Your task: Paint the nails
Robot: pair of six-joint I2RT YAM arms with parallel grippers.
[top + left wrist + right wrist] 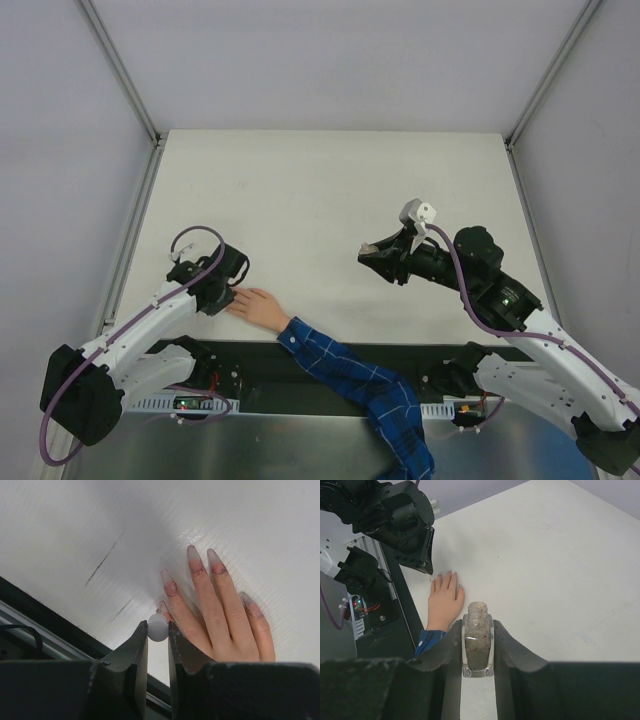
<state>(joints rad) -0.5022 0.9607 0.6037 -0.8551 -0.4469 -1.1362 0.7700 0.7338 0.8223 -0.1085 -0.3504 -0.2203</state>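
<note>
One step: coating nails (194, 555)
Left tool (158, 627): clenched on white brush cap (158, 631), above hand (220, 625)
Right tool (478, 630): clenched on open bottle (478, 647)
Next: gentle stroke down nearest nail

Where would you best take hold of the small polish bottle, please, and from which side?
By its body, on the two flat side faces below the neck, with one finger coming in from each side. The bottle looks squarish with a narrow open neck, so the flat walls seat the pads firmly and the mouth stays free. The right gripper holds it just so.
</note>
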